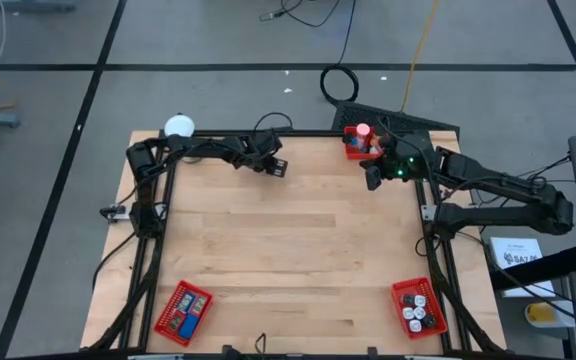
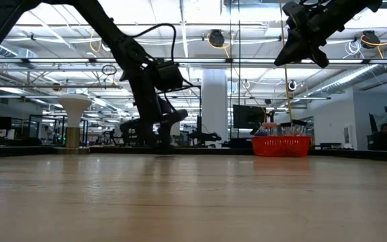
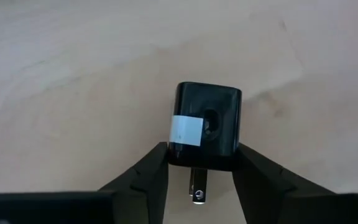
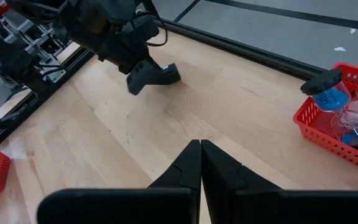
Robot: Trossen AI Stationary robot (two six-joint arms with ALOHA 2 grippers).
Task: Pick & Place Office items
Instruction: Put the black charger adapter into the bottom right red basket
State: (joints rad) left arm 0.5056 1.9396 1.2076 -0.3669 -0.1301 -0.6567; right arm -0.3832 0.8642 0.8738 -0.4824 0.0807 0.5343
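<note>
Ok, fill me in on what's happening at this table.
The left pincer is down at the far side of the wooden table, its fingers gripping a small black plug adapter. The right pincer hangs shut above the table near the far red basket, holding nothing.

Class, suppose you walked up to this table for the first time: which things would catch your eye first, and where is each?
First, the left gripper at the table's far edge, its fingers holding a black plug-in charger just over the wood. Next, three red mesh baskets: one at the far right corner, under the shut right gripper, and one at each near corner.
</note>
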